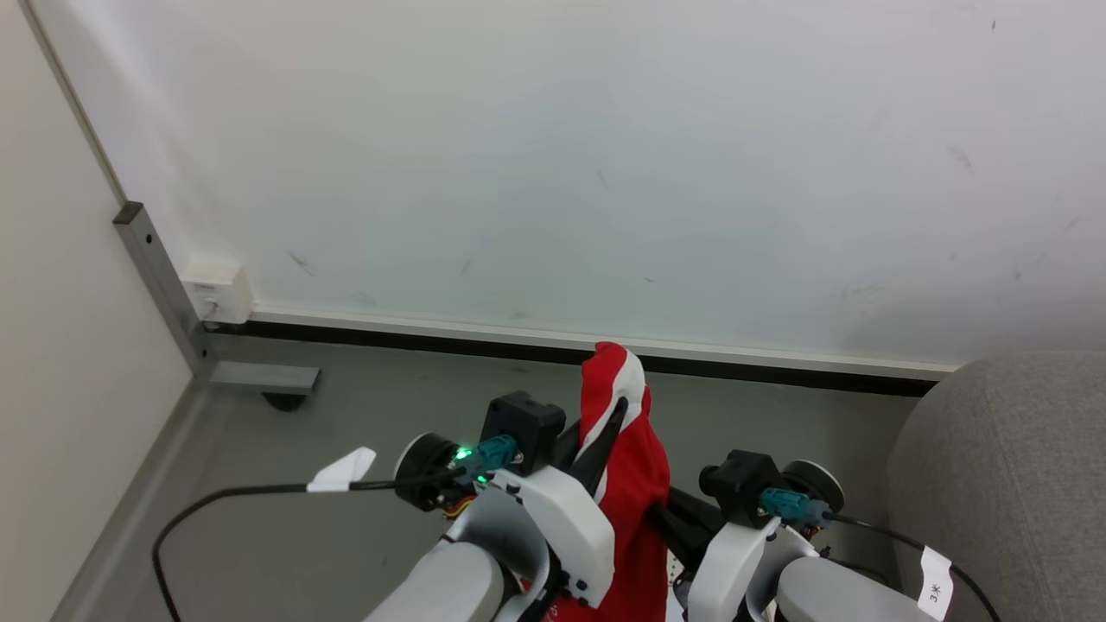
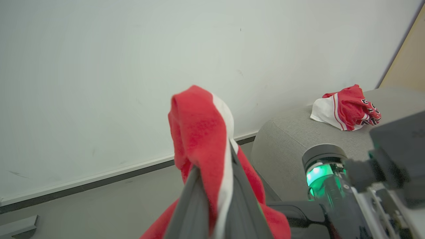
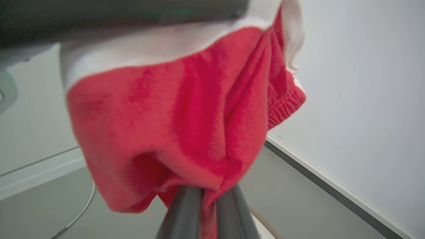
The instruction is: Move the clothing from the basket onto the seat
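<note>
One garment (image 2: pixel 345 108) already on seat (image 2: pixel 292 139); second piece of clothing (image 1: pixel 635 466) aloft over floor (image 1: pixel 371 397), seat near on right, not yet delivered; clamped at top fold in left hand (image 2: pixel 214 159), pinched lower down by right hand (image 3: pixel 211 191); whether more waits after this, cannot tell.

seat (image 2: pixel 289 146): plain mid-grey fabric
held clothing (image 1: pixel 635 466): bright red, with a broad white band and white trim
clothing on the seat (image 2: pixel 347 108): red and white, a thin red stripe across the white part, black-and-white lettering
left pincer (image 2: pixel 213 155): dark grey fingers
right pincer (image 3: pixel 214 189): dark grey fingers
arm shells (image 1: pixel 566 510): white, over black joints
connectors (image 1: pixel 497 451): teal, a green light glowing beside one
cable (image 1: pixel 216 497): black, with a white tag
wall (image 1: pixel 562 155): pale bluish white, faint dark scuffs
skirting (image 1: pixel 518 331): white strip above a black line
floor (image 1: pixel 363 415): flat grey
side wall (image 1: pixel 52 345): cream
</note>
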Motion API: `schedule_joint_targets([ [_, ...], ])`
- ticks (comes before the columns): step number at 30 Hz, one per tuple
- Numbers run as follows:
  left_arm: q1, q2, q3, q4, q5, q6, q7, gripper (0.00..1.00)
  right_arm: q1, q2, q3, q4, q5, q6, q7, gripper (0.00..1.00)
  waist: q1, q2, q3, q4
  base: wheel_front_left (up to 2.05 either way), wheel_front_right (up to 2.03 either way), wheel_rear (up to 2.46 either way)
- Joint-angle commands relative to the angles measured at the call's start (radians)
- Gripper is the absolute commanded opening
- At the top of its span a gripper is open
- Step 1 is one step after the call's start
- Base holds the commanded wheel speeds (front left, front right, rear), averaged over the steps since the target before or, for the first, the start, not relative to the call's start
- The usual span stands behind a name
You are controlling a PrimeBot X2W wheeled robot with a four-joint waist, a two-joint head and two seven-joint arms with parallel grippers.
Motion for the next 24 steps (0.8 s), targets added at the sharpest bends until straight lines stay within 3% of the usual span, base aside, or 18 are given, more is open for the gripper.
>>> schedule_joint_targets([
  [1, -0.008, 0.008, 0.004, 0.002, -0.005, 0.004, -0.012, 0.0, -0.011, -0.01, -0.01, -0.011, 0.013, -0.003, -0.005, 0.0, -0.0001, -0.0001, 0.003, -0.003, 0.0, 0.0, 0.0],
  [7, -0.01, 0.018, 0.01, 0.011, -0.005, 0.013, -0.017, 0.0, 0.011, -0.035, -0.047, -0.04, 0.0, -0.003, -0.005, 0.0, -0.0001, -0.0001, 0.005, -0.016, 0.0, 0.0, 0.0],
  [9, -0.011, 0.021, 0.009, 0.014, -0.001, 0.016, -0.02, 0.29, 0.015, -0.037, -0.056, -0.044, -0.004, -0.003, -0.005, 0.0, -0.0001, -0.0001, 0.004, -0.02, 0.0, 0.0, 0.0],
  [11, -0.01, 0.023, 0.007, 0.017, 0.002, 0.019, -0.024, 0.53, 0.02, -0.039, -0.066, -0.047, -0.008, -0.003, -0.005, 0.0, -0.0001, -0.0001, 0.003, -0.024, 0.0, 0.0, 0.0],
  [12, -0.01, 0.023, 0.005, 0.018, 0.003, 0.019, -0.025, 0.99, 0.021, -0.041, -0.071, -0.047, -0.009, -0.003, -0.005, 0.0, -0.0001, -0.0001, 0.003, -0.025, 0.0, 0.0, 0.0],
  [24, -0.013, 0.027, 0.007, 0.032, -0.005, 0.03, -0.034, 1.0, 0.029, -0.067, -0.132, -0.035, -0.028, -0.003, -0.005, 0.0, -0.0001, -0.0001, 0.002, -0.04, 0.0, 0.0, 0.0],
])
